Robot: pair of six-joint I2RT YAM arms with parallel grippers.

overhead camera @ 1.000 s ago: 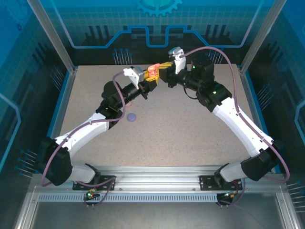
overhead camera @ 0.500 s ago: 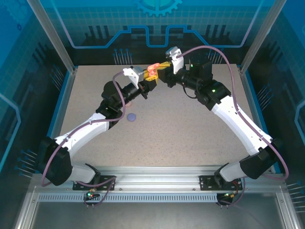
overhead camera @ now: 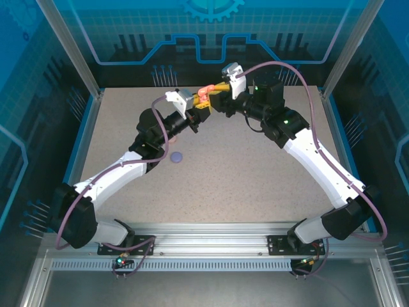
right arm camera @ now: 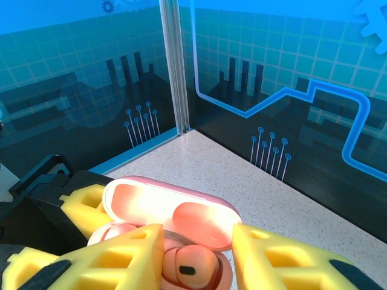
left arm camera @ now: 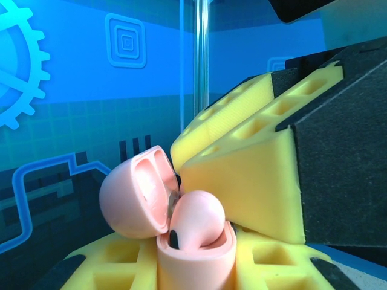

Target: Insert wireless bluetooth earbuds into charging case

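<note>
Our left gripper (left arm camera: 195,269) clamps the open pink charging case (right arm camera: 169,208), and at least one pink earbud (left arm camera: 196,219) sits in its well. Our right gripper (right arm camera: 196,244) hovers over it, fingers parted and nothing pinched. We judge the lid is not yet closed, and a small purple piece (overhead camera: 177,155) lies on the table (overhead camera: 255,179).

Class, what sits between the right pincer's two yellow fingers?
A pale pink earbud, resting in the open pink pebble-shaped case, as the right wrist view shows.

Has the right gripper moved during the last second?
No. The right gripper stayed in place at the pink case; only its fingers are opening.
</note>
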